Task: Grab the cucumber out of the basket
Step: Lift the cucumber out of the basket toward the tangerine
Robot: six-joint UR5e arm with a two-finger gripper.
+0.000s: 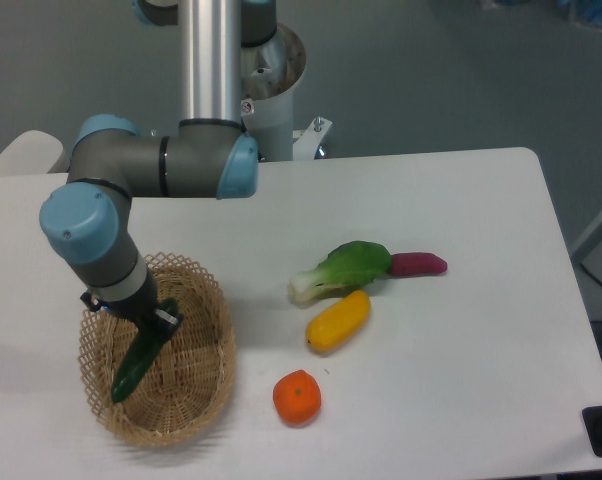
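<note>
The light tan wicker basket (224, 352) stands at the front left of the white table. My gripper (157, 327) reaches down into it from the arm's blue-capped wrist. It is shut on the upper end of the dark green cucumber (134, 368). The cucumber hangs tilted, its lower end pointing down-left, over the basket's floor. I cannot tell whether its tip still touches the basket. The fingers are mostly hidden behind the cucumber and the wrist.
A leafy bok choy (347, 269), a purple vegetable (418, 264), a yellow vegetable (338, 320) and an orange (297, 397) lie to the right of the basket. The robot's base column (271, 70) stands at the table's back edge.
</note>
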